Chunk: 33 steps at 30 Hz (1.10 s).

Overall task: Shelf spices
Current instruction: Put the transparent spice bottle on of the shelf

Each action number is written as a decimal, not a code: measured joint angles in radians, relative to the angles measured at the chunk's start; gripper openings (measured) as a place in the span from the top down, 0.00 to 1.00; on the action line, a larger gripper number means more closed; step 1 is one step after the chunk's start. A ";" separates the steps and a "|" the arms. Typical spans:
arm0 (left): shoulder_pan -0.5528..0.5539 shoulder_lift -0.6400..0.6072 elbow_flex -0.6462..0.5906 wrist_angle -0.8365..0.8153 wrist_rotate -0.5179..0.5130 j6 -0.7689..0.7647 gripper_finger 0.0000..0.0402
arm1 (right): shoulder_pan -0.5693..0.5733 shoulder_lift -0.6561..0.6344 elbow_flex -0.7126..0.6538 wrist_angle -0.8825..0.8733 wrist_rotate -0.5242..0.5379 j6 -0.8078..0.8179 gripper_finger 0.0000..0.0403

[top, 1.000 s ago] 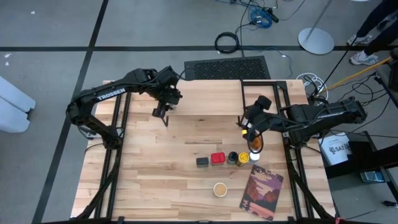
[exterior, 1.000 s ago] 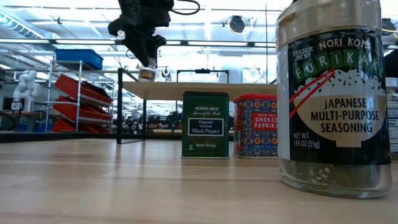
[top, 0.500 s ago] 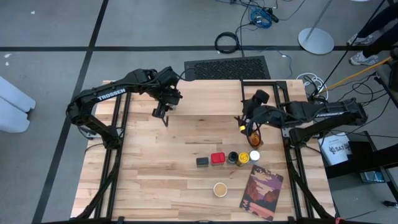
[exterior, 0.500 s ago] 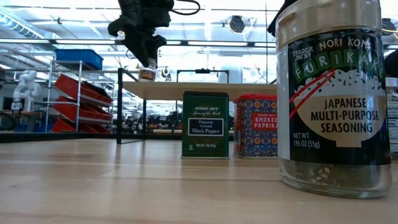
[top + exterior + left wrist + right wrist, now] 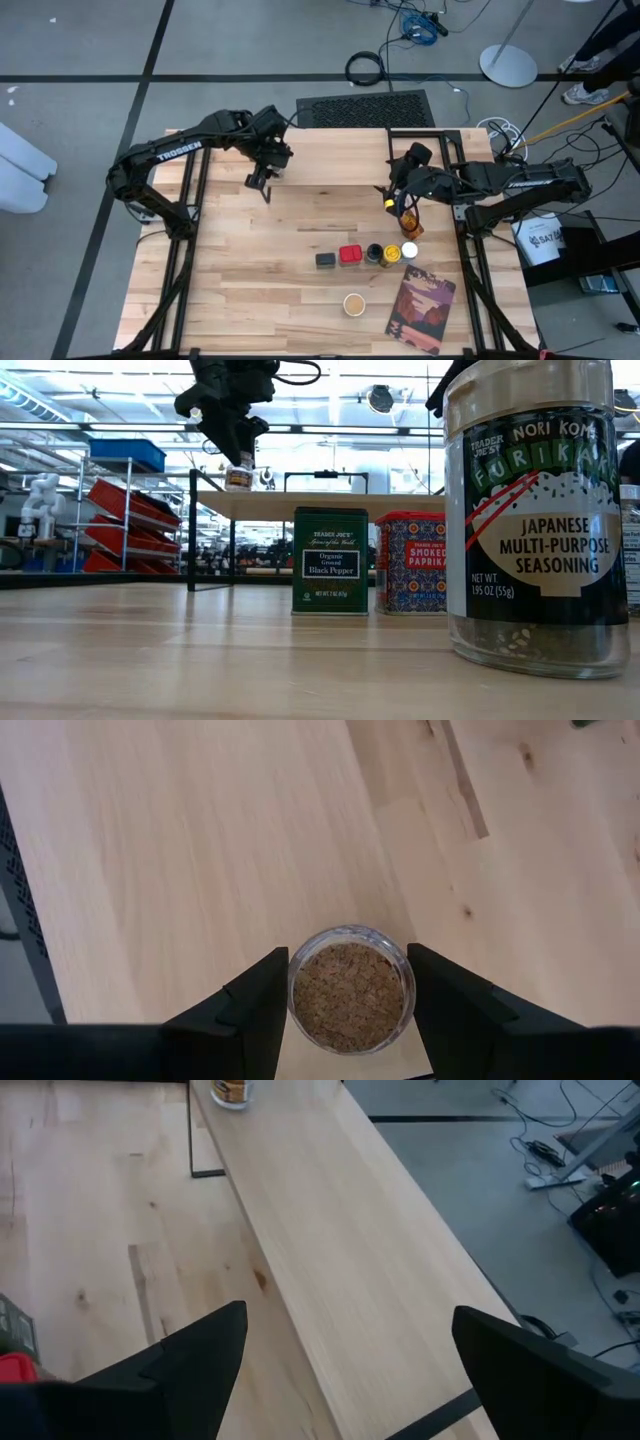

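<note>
With left jaws (image 5: pixel 349 1005) clamped on a clear jar (image 5: pixel 350 997), I hover over the desk (image 5: pixel 200 850).
Jar shows tan granules; right jaws (image 5: pixel 340 1370) spread apart above shelf (image 5: pixel 340 1250).

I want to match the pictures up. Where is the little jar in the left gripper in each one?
High view: tucked under the left gripper, left of centre.
Low view: small jar, upper left, at the shelf's end.
Left wrist view: between the fingers.
Right wrist view: at the shelf's far end.
Shared landmark: the shelf.
</note>
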<state>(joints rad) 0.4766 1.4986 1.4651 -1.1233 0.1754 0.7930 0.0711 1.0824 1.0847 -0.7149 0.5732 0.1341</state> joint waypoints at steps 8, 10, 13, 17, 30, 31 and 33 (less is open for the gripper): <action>0.006 0.018 0.000 -0.001 0.001 0.000 0.52 | 0.000 0.000 0.000 0.001 -0.003 0.000 0.15; 0.008 0.028 0.001 0.004 0.001 -0.001 0.52 | 0.000 0.000 0.000 0.001 -0.003 -0.003 0.15; 0.009 0.031 0.001 0.004 0.001 -0.001 0.52 | 0.000 0.000 0.000 0.000 -0.003 -0.004 0.15; 0.008 0.031 0.001 0.007 -0.003 -0.008 0.52 | 0.000 0.000 0.000 0.000 -0.003 -0.006 0.15; 0.008 0.034 0.001 0.008 -0.054 -0.028 0.43 | 0.001 0.000 0.000 -0.001 -0.002 -0.015 0.15; 0.008 0.034 0.001 0.008 -0.054 -0.028 0.43 | 0.001 0.000 0.000 -0.001 -0.002 -0.015 0.15; 0.008 0.034 0.001 0.009 -0.054 -0.028 0.43 | 0.001 0.000 0.000 -0.001 -0.002 -0.015 0.15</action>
<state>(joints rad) 0.4849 1.5322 1.4662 -1.1145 0.1213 0.7647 0.0719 1.0824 1.0847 -0.7158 0.5709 0.1188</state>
